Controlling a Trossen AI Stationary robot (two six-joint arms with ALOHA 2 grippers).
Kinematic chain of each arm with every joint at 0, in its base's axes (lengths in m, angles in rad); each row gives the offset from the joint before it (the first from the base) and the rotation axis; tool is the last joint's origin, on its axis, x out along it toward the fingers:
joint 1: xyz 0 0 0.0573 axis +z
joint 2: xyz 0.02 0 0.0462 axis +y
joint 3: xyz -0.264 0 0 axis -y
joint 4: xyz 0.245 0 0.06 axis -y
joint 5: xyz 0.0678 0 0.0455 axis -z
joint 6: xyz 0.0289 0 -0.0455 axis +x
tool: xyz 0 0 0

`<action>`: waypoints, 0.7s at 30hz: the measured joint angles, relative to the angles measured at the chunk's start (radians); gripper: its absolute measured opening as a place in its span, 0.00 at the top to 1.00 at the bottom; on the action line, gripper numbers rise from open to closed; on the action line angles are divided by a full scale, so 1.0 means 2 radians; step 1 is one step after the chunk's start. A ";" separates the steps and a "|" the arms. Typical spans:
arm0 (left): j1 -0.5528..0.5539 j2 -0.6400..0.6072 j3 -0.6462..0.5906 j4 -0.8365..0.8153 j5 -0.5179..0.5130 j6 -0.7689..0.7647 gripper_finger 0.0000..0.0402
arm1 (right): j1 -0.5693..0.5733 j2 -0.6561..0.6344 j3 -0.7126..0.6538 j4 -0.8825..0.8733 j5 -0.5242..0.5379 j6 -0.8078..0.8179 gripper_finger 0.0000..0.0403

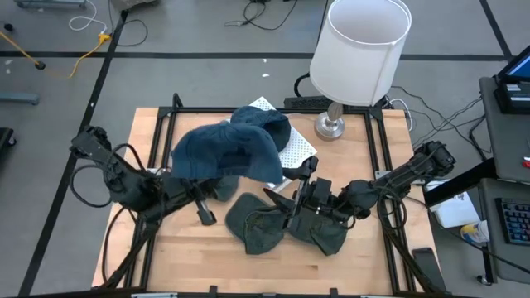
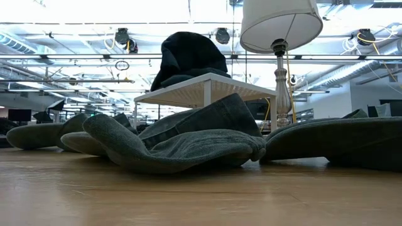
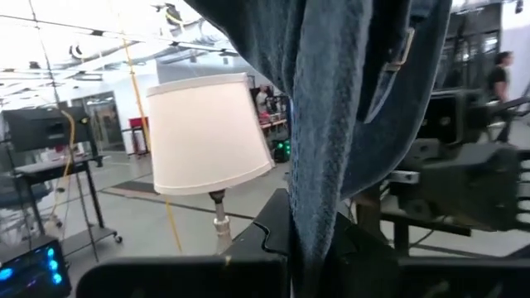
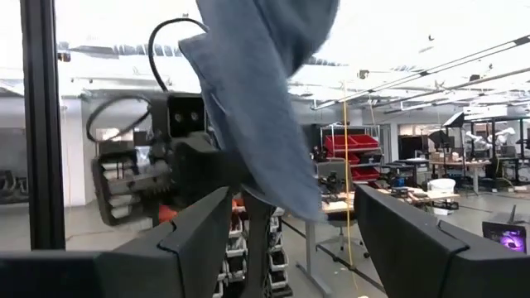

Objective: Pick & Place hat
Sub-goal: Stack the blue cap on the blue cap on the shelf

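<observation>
Closed tightly, the left gripper (image 1: pixel 217 186) is seen pinching the edge of a blue hat (image 1: pixel 225 153), which is held lifted over the table (image 1: pixel 356 252). Partly open, the right gripper (image 1: pixel 286 201) is kept just beside that hat, with blue cloth hanging between its fingers (image 4: pixel 195 240) in the right wrist view and nothing clamped. Five hats are counted from above: the blue one, a dark blue hat (image 1: pixel 267 124) on a white stand (image 1: pixel 298 149), and three green hats (image 1: pixel 261 223) lying on the wood under the arms. One white lamp (image 1: pixel 360 51) is seen. Only the low view shows the stand's legs; only the left wrist view shows a person far behind.
</observation>
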 joint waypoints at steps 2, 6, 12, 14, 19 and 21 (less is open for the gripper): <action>0.004 0.000 0.000 0.000 -0.002 0.000 0.98 | -0.001 0.000 0.000 0.002 0.001 0.001 0.38; 0.015 0.007 0.000 0.000 0.010 -0.009 0.98 | -0.003 0.000 0.000 0.005 0.000 0.006 0.44; 0.019 0.014 0.000 -0.004 0.017 -0.030 0.98 | -0.006 0.000 0.000 0.008 -0.021 0.018 0.60; 0.019 0.016 0.000 -0.004 0.014 -0.030 0.98 | -0.006 0.000 0.000 0.008 -0.023 0.017 0.66; 0.016 0.016 0.000 -0.005 0.010 -0.030 0.97 | -0.006 0.000 0.000 0.010 -0.012 0.008 0.90; 0.012 0.016 0.000 -0.005 0.011 -0.032 0.96 | -0.006 0.000 0.000 0.015 -0.010 -0.001 0.97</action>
